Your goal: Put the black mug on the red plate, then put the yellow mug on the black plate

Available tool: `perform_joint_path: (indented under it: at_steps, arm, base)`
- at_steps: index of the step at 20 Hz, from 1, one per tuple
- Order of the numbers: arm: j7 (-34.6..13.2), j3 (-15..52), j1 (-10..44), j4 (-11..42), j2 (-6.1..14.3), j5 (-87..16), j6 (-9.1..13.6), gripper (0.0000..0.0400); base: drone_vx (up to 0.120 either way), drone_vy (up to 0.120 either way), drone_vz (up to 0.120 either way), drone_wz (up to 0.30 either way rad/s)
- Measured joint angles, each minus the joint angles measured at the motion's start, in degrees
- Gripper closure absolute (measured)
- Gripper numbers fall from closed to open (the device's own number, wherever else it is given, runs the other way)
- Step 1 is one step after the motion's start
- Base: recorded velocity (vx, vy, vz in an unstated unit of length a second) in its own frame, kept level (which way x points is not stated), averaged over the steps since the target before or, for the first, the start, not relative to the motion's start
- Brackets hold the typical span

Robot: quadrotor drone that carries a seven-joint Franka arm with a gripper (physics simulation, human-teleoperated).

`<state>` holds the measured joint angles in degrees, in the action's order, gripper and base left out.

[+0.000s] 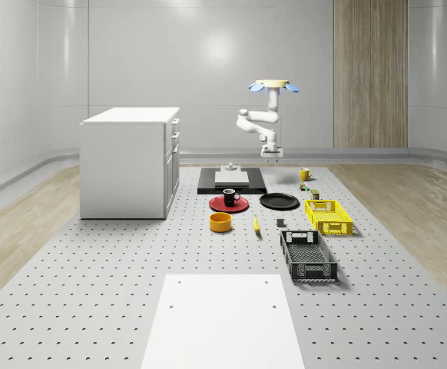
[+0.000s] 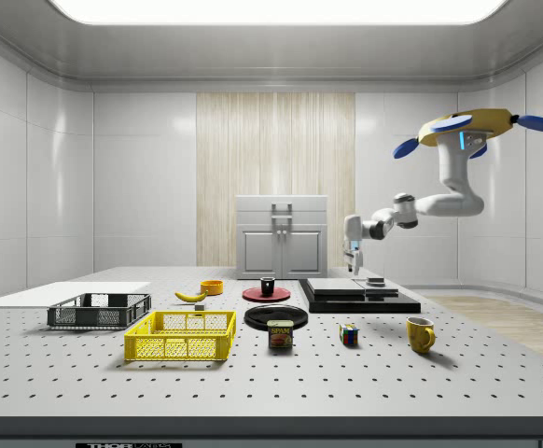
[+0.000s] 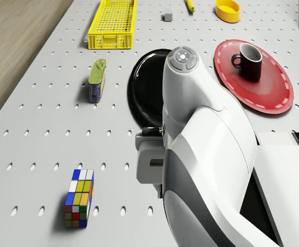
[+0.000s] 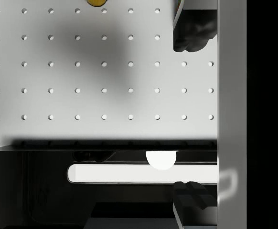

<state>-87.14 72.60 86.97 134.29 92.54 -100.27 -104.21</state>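
The black mug [image 1: 230, 197] [image 2: 268, 286] [image 3: 251, 55] stands upright on the red plate [image 1: 243, 205] [image 2: 253, 295] [image 3: 273, 90]. Beside it lies the black plate [image 1: 279, 201] [image 2: 276, 315] [image 3: 142, 87], with nothing on it. The yellow mug [image 1: 305, 174] [image 2: 421, 334] [image 4: 96, 2] stands on the table, farther back on the whole-scene view's right. The drone [image 1: 272, 85] [image 2: 472, 129] hovers high over the table's far part. My gripper [image 1: 270, 156] [image 2: 355, 269] [image 4: 179, 117] hangs in the air by the edge of the black slab [image 1: 208, 184] [image 2: 358, 301], open and holding nothing, between the plates and the yellow mug.
A white cabinet [image 1: 131, 161] stands at the whole-scene view's left. A yellow bowl [image 1: 221, 222], banana [image 1: 256, 224], yellow crate [image 1: 329, 216] and black crate [image 1: 308, 256] lie nearer the front. A tin can [image 2: 280, 334] [image 3: 95, 80] and Rubik's cube [image 2: 349, 334] [image 3: 79, 198] sit near the yellow mug.
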Motion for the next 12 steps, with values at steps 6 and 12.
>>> perform_joint_path:
  at_steps: [6,12]
  arm:
    - [0.0,0.0,0.0,0.0,0.0,0.0,0.0,0.0]
    - [0.0,0.0,0.0,0.0,0.0,0.0,0.0,0.0]
  base:
    - [-0.12,0.12,0.0,0.0]
    - [-0.12,0.12,0.0,0.0]
